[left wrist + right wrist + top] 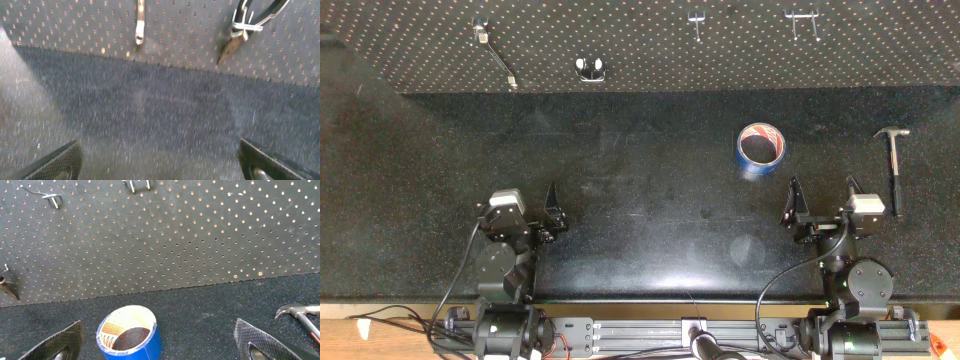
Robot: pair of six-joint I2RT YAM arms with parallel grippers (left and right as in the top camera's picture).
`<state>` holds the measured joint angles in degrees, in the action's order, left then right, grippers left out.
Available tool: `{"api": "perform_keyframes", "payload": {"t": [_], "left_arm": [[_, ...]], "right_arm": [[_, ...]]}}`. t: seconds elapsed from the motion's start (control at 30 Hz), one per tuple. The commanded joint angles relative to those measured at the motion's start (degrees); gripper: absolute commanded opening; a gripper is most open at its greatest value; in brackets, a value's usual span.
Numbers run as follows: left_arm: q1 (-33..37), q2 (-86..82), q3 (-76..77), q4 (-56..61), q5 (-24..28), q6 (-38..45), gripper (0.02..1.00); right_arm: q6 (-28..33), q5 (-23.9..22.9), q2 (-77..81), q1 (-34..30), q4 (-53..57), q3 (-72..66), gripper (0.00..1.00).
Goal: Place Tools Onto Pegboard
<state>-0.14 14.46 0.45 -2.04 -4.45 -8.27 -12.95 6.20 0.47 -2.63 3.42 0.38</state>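
— Left to hang: a roll of tape (760,148), flat on the table (640,200) just ahead of the right gripper (823,198), and a hammer (893,165) off to that gripper's right, head toward the pegboard (640,40). Already up on the board: a wrench (498,55) and pliers (590,70).

— And the grippers?

— Both spread wide, pinching nothing: the left gripper (160,162) low over bare table, facing the wrench; the right one parked close to the tape.

— Biggest risk from here?

— Probably the tape. Not to be gripped across the whole roll, likely too wide a bite. Better to pinch one wall, with one finger down inside the hole. Pinch too shallow and expect a swing or a slip on the way up.

— And at the board?

— Bare hooks (803,20) up on the right side. Miss the hook with the hole of the roll and expect a drop back to the table, perhaps a roll toward the edge. Same result from letting go early.

— The hammer?

— Heavy at the head, thin along the handle, by the look of it. Grabbed far down the handle, apt to tip between the fingers and strike the board or bend a hook aside. Safer taken near the head.

— Anything for the left side?

— Worth keeping clear of the wrench and pliers, for fear of knocking either off its hook.
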Motion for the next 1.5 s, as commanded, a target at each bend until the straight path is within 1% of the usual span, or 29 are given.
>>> {"api": "perform_keyframes", "payload": {"t": [0.03, 0.23, 0.4, 0.57, 0.9, 0.93, 0.97, 1.0, 1.07, 1.1, 1.13, 1.17, 1.23, 1.33, 1.43, 1.47, 1.5], "left_arm": [[0.09, -6.45, -0.13, -2.25, 0.24, 1.70, 0.996], [0.15, -11.80, -0.13, -2.12, 0.22, 1.66, 0.996], [2.67, -14.29, -0.13, -2.14, 0.24, 1.66, 0.996], [-1.27, -14.29, -0.13, -2.10, 0.22, 1.66, 0.996], [-1.38, -14.25, -0.13, -2.10, 0.22, 1.66, 0.996], [-1.38, -14.25, -0.13, -2.10, 0.22, 1.66, 0.996], [-1.38, -14.25, -0.13, -2.10, 0.22, 1.66, 0.996], [-1.38, -14.25, -0.13, -2.10, 0.22, 1.66, 0.996], [-1.38, -14.25, -0.13, -2.10, 0.22, 1.66, 0.993], [-1.38, -14.25, -0.13, -2.10, 0.22, 1.66, 0.993], [-1.38, -14.25, -0.13, -2.10, 0.22, 1.66, 0.993], [-1.38, -14.25, -0.13, -2.10, 0.22, 1.66, 0.996], [-1.38, -14.25, -0.13, -2.10, 0.22, 1.66, 0.996], [-1.38, -14.25, -0.13, -2.10, 0.22, 1.66, 0.996], [-1.38, -14.25, -0.13, -2.10, 0.22, 1.66, 0.996], [-1.38, -14.25, -0.13, -2.10, 0.22, 1.66, 0.996], [-1.38, -14.25, -0.13, -2.10, 0.22, 1.66, 0.996]], "right_arm": [[0.59, 0.70, -0.42, -0.31, 0.24, -0.13, 0.974], [0.57, 0.72, -0.42, -0.31, 0.24, -0.13, 0.976], [0.59, 0.70, -0.42, -0.31, 0.24, -0.13, 0.976], [0.59, 0.70, -0.42, -0.31, 0.24, -0.13, 0.976], [0.59, 0.72, -0.42, -0.31, 0.24, -0.13, 0.976], [0.59, 0.31, -0.42, -0.31, 0.24, -0.13, 0.976], [0.59, -1.11, -0.42, -0.31, 0.42, -0.13, 0.976], [0.57, -3.91, -0.42, -0.31, 0.63, -0.13, 0.976], [0.59, -3.98, 0.55, -0.31, -0.74, -0.09, 0.976], [0.59, -2.95, 2.54, -0.28, -3.67, -0.09, 0.976], [0.61, -1.33, 6.27, -0.09, -10.78, -0.02, 0.976], [0.59, -0.68, 9.75, 0.28, -16.74, 0.55, 0.976], [0.59, -0.59, 16.65, 2.12, -20.52, 6.10, 0.976], [0.57, -0.52, 23.69, 4.92, -20.39, 13.62, 0.976], [0.57, 0.72, 34.60, 10.29, -18.62, 22.99, 0.976], [0.57, 0.68, 37.66, 11.85, -17.09, 25.22, 0.976], [0.57, 0.39, 43.56, 15.21, -11.41, 29.99, 0.976]]}}
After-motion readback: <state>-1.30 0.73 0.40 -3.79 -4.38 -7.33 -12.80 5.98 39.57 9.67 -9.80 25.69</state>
